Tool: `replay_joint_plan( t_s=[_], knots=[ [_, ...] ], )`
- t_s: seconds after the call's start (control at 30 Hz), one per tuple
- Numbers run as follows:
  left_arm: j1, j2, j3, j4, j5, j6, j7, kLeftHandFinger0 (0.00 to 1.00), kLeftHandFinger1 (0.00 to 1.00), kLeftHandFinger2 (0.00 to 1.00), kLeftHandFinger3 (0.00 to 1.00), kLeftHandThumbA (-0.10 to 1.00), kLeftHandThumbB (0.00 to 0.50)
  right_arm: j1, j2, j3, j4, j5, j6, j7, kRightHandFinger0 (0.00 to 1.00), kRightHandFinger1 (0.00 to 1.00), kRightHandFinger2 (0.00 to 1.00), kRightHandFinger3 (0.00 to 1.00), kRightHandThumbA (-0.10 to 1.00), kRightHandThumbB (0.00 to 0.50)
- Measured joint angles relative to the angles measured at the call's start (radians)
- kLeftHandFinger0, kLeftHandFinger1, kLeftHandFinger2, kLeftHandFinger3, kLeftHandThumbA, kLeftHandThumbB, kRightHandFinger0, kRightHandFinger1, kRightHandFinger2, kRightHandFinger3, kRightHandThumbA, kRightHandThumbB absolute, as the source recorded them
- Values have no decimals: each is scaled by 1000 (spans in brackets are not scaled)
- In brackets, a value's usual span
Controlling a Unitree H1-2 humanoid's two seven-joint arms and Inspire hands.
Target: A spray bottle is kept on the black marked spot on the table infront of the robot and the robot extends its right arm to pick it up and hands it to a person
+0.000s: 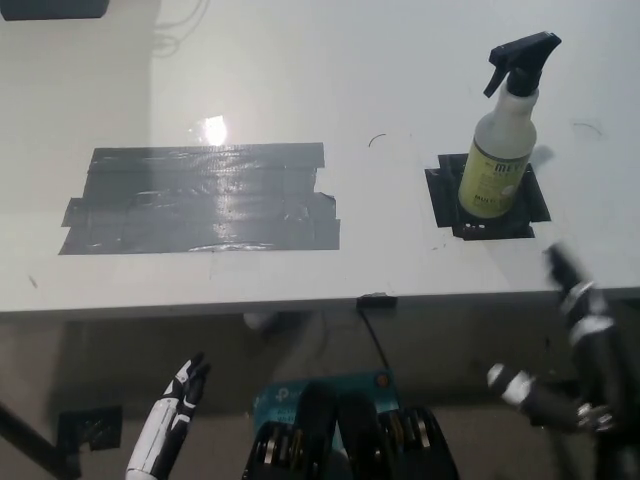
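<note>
Only one bottle (502, 140) stood on its black square (487, 196); a larger tape patch (200, 199) lay well apart. Right hand (565, 335) spread empty, left hand (178, 405) low, state unclear.

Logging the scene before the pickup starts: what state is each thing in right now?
spray bottle: upright on the black marked spot, untouched, black trigger head on.
right hand: blurred, below the bottle at the table edge, holding nothing; open or shut unclear.
left hand: resting low beneath the table edge, fingers straight, holding nothing.
large tape patch: flat on the table, bare.
</note>
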Motion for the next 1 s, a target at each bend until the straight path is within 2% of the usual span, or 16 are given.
replay_joint_plan(
  t_s=[0.1, 0.23, 0.47, 0.6, 0.77, 0.83, 0.97, 1.0],
  knots=[
    [0, -1, 0, 2, 2, -7, 0, 1000, 1000, 1000, 1000, 1000, 500, -75, -3, -38, -16, 0, 2, -9, 1000, 1000, 1000, 1000, 1000, 334],
    [-1, -2, 1, 2, 2, -10, 0, 1000, 1000, 1000, 1000, 1000, 495, -156, -3, -71, 8, 3, 28, -15, 1000, 1000, 1000, 1000, 1000, 300],
    [-2, -9, 1, 2, 4, -12, 0, 1000, 1000, 1000, 1000, 1000, 497, -275, -13, -111, 156, 21, 94, -17, 1000, 1000, 1000, 1000, 1000, 305],
    [-2, -11, 2, 2, 5, -14, 0, 1000, 1000, 1000, 1000, 1000, 500, -341, -31, -122, 259, 26, 118, -17, 1000, 1000, 1000, 1000, 1000, 269],
    [-3, -11, 3, 1, 6, -15, 0, 1000, 1000, 1000, 1000, 1000, 495, -434, -47, -124, 415, 29, 153, -16, 1000, 1000, 1000, 1000, 1000, 283],
    [-3, -11, 3, 1, 6, -15, 0, 1000, 1000, 1000, 1000, 1000, 497, -474, -51, -124, 486, 31, 162, -16, 1000, 1000, 1000, 1000, 1000, 308],
    [-4, -11, 4, 1, 7, -15, 0, 1000, 1000, 1000, 1000, 1000, 490, -561, -58, -123, 624, 29, 177, -18, 1000, 1000, 1000, 1000, 1000, 314],
    [-4, -11, 4, 1, 7, -15, 0, 1000, 1000, 1000, 1000, 1000, 492, -578, -60, -122, 656, 28, 180, -19, 1000, 1000, 1000, 1000, 1000, 303]
  ],
)
